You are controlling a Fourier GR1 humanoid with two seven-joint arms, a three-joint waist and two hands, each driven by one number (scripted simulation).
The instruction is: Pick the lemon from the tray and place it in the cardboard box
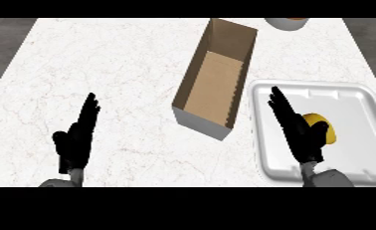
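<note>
At the far left we are seeing the robot's left hand [75, 142] coming up from the lower edge. Its fingers are pointing straight up the view, relaxed and holding nothing. It is resting over the white marbled counter [125, 55], well apart from everything else.

Moving toward the middle, we are looking into 1 long cardboard box [217, 82]. It is lying open-topped on the counter and angling from its near end at lower left to its far end at upper right. Its brown floor is showing bare, and its pale near end wall is facing us.

Just right of the box, the white tray [345, 87] is sitting on the counter, its left rim close beside the box's near right corner. The right hand [301, 137] is reaching in over the tray with its fingers stretched straight and released, gripping nothing. The lemon [328, 130] is lying in the tray, toward its right half, just beside that hand on its right. The hand is covering the lemon's left edge, and we cannot tell whether the 2 are touching.

At the top right edge, a pale round vessel [285, 23] is being cut off by the view.
</note>
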